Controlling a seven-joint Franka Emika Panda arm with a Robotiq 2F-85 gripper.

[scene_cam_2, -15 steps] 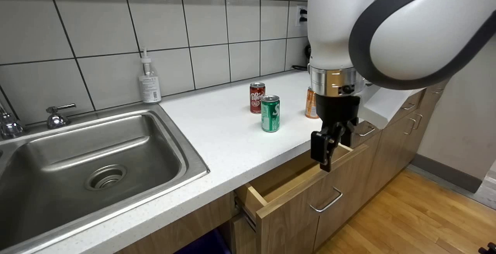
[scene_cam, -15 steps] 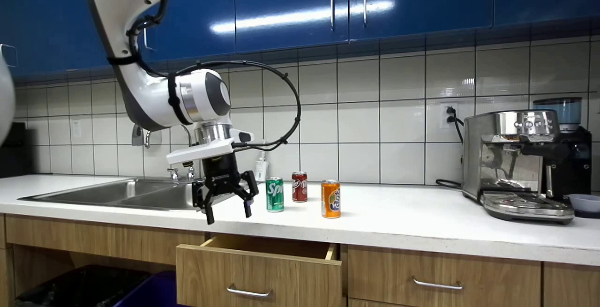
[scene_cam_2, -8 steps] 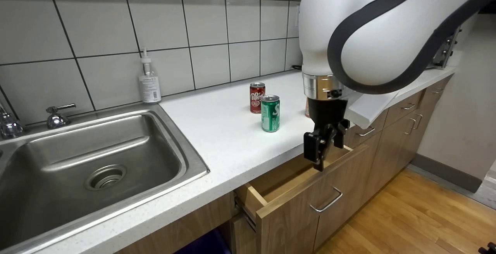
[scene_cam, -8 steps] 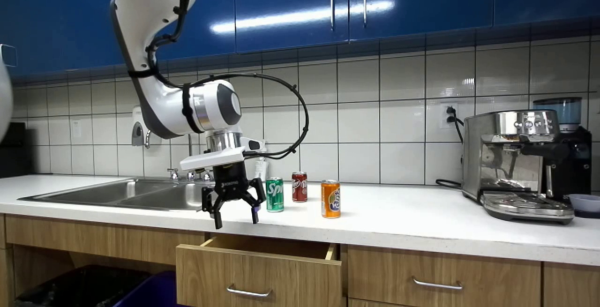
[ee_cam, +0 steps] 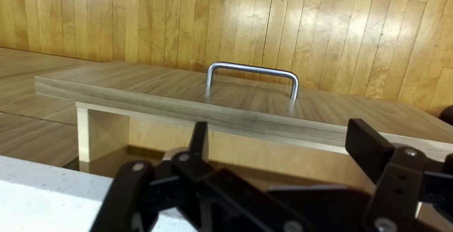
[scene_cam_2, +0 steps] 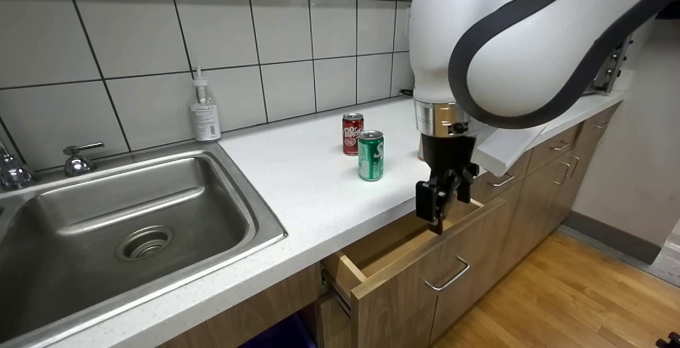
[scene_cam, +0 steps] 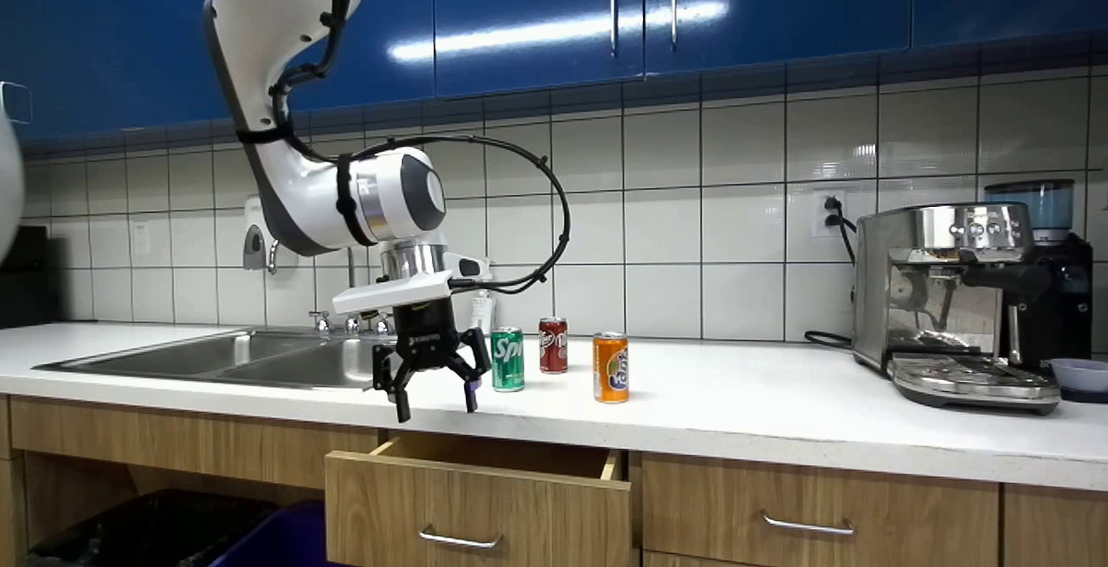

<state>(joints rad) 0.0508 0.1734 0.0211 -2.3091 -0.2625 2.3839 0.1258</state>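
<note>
Bench [scene_cam: 736,394]: unchanged since one second ago. The front edge runs the full width of an exterior view; the rear edge meets the tiled wall [scene_cam: 744,221]. Arm [scene_cam: 299,195]: relative to one second ago, shifted along the front edge toward the espresso machine [scene_cam: 948,299] and slightly lower; relative to half a second ago, without visible change. The espresso machine stands unmoved toward the end opposite the sink [scene_cam_2: 264,215], whose rim stops short of the front edge. Drawer [scene_cam: 476,511]: unchanged; pulled out beneath the front edge, its panel projecting beyond it. Claw [scene_cam: 437,411]: carried along with the arm; its jaws are spread wide and grip nothing. It hangs above the drawer, outside the front edge, with a gap down to the panel. Orange can [scene_cam: 611,368]: upright and unmoved in the front half of the bench, though in an exterior view the arm now covers all but a sliver of it; a broad stretch of bench separates it from the espresso machine. Green can [scene_cam_2: 370,155]: upright, unmoved, set back from the front edge, with room between it and the claw. Red can [scene_cam_2: 351,135]: upright, unmoved, nearer the rear edge, partly behind the green can in an exterior view. Handle [ee_cam: 253,68]: a metal bar on the drawer's outer face, well apart from the claw.
</note>
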